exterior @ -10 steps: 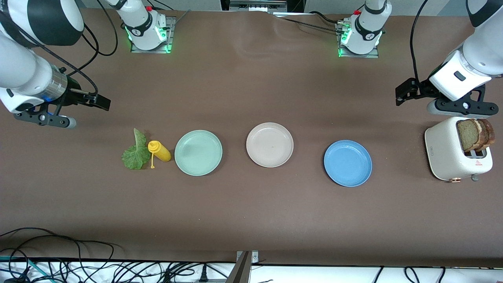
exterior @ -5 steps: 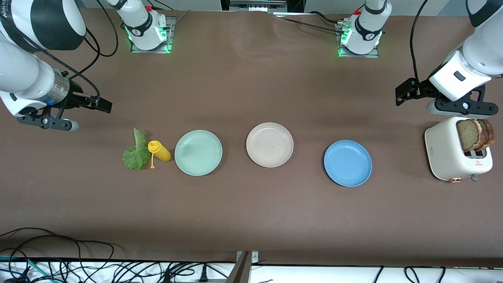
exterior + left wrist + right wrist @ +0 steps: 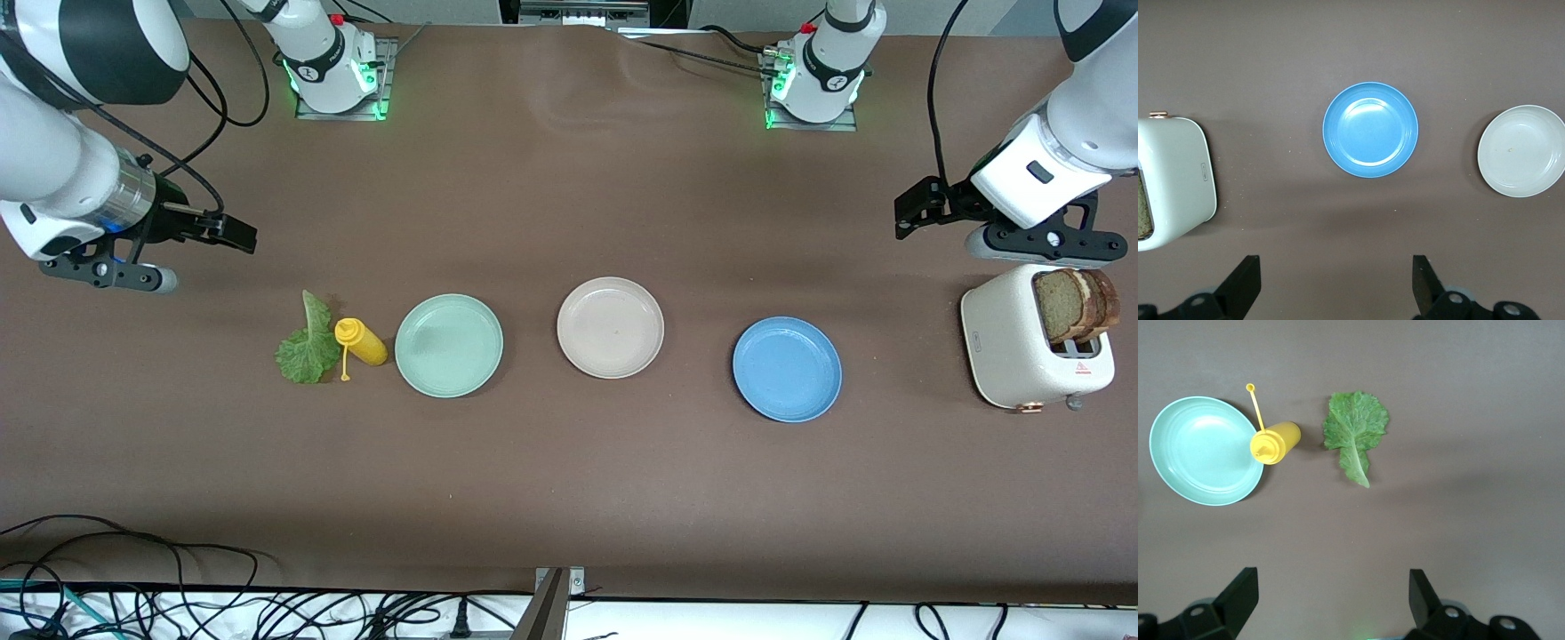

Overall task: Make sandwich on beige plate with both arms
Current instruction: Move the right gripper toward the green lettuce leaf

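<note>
A wide brown desk (image 3: 569,498) fills the scene, three plates in a row across its middle: a mint-green plate (image 3: 449,345) toward the right arm's end, the beige plate (image 3: 610,327) in the centre, a blue plate (image 3: 787,369) toward the left arm's end, all bare. And here's the one thing that has changed in the last second: the right claw (image 3: 233,233) has crept a touch toward the middle of the desk, its arm shifting slightly, while everything on the desk has stayed put. That reads as the opening of a reach for the filling; nothing has been picked up yet, so the sandwich is not started. The right claw hangs released and empty, fingers spread wide in its wrist view, over bare desk; the lettuce leaf (image 3: 307,347) lies flat nearer the front camera, well apart from it, just beside a yellow squeeze bottle (image 3: 363,342) that sits against the mint-green plate. Over at the other end, the left claw (image 3: 916,209) waits, released too and holding nothing, up in the air beside the white toaster (image 3: 1013,347), where the two bread slices (image 3: 1076,304) stand upright in the slots. The beige plate sits well apart from both claws, between them.
</note>
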You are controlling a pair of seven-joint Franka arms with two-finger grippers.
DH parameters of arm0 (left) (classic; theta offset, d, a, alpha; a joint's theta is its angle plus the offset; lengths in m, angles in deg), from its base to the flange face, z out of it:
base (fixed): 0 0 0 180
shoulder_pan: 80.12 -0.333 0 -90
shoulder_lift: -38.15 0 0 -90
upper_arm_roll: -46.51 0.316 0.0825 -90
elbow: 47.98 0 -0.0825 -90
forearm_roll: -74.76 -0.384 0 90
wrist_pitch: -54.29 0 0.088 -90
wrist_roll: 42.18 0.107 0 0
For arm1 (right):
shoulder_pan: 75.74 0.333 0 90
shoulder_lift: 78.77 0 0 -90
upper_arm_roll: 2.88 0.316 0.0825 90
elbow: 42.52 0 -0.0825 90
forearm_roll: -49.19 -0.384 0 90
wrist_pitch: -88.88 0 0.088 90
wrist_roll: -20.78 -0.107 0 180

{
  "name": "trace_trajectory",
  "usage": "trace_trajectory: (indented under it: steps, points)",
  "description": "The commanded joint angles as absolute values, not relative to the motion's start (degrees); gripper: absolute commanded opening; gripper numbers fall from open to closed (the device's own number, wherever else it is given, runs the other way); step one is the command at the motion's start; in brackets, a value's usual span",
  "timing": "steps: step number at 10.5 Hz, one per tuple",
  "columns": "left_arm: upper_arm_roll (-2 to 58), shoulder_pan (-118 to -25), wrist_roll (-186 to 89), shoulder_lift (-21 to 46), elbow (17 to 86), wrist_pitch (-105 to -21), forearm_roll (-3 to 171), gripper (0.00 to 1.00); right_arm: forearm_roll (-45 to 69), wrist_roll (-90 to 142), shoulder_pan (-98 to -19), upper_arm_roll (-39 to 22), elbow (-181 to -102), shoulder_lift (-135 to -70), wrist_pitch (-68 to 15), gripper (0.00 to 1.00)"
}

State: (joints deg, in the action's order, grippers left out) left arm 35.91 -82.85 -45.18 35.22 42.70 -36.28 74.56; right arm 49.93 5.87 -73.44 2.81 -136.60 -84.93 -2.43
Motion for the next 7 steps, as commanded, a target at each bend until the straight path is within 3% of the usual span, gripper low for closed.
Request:
trace_trajectory:
  steps: [1,7]
  points:
    - [35.8,-82.7,-44.9,34.7,41.2,-35.4,73.4,1.00,48.8,10.0,-73.8,2.2,-137.7,-84.4,-3.7,1.00]
    - [36.5,-83.9,-44.3,33.5,41.2,-35.4,72.9,1.00,48.8,13.1,-73.8,-0.2,-147.9,-86.0,-13.4,1.00]
